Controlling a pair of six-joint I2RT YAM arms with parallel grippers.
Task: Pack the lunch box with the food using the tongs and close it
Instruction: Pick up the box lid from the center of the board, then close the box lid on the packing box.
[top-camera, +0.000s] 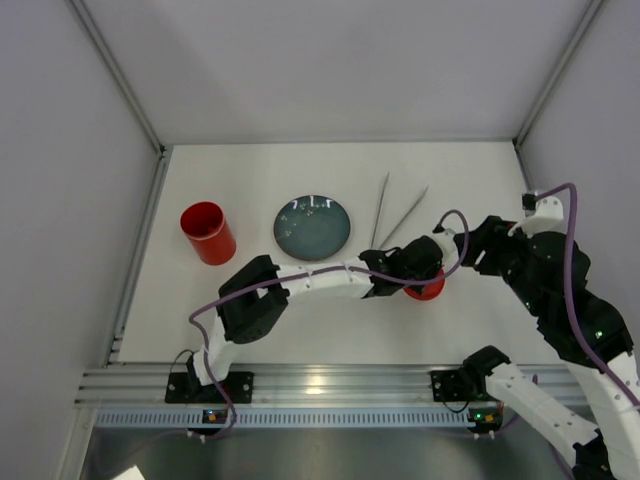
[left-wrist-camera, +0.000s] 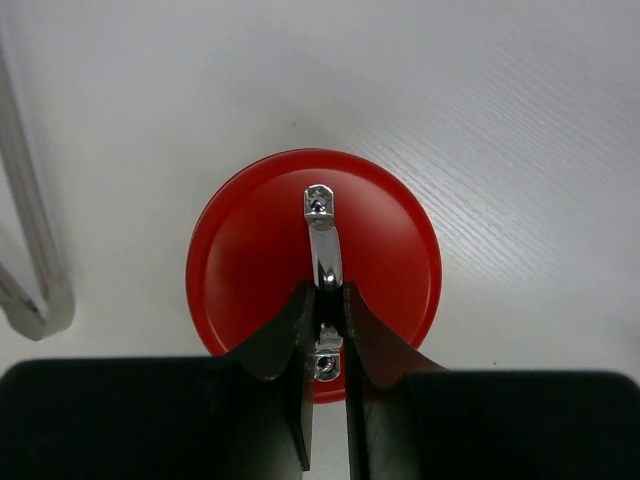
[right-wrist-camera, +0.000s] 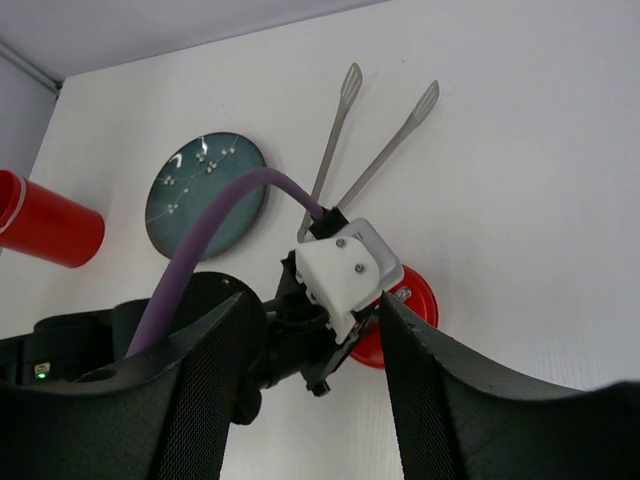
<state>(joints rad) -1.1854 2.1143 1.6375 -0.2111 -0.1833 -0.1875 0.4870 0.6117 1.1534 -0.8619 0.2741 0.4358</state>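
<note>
Tabletop (top-camera: 470, 175), white with a faint diagonal grain, is fenced by grey walls (top-camera: 60, 200) at the far edge and both sides and by an aluminium rail (top-camera: 330, 380) on the near side. Bare surface lies beyond and to the right of the left end effector (left-wrist-camera: 326, 292). That end effector is closed on the small chromed handle (left-wrist-camera: 322, 235) of the flat red round lid (left-wrist-camera: 250, 260), which is lifted just clear of the tabletop. Just left of it and beyond lie the tongs (top-camera: 396, 214), slim silver arms spreading away in a narrow V. Their joined bend is near the lid but apart from it, and the left wrist view cuts them off at its edge. Farther left sits the blue-grey plate (top-camera: 312, 227), glossy and flecked with white specks too small to identify. Farther still stands the lunch box (top-camera: 207, 232), an upright red cylindrical tub with its mouth open. The right end effector (right-wrist-camera: 308, 300) hovers to the right of the lid, its mesh-textured fingers (right-wrist-camera: 205, 400) apart and holding nothing. The left arm's wrist hides part of the lid from its camera.
</note>
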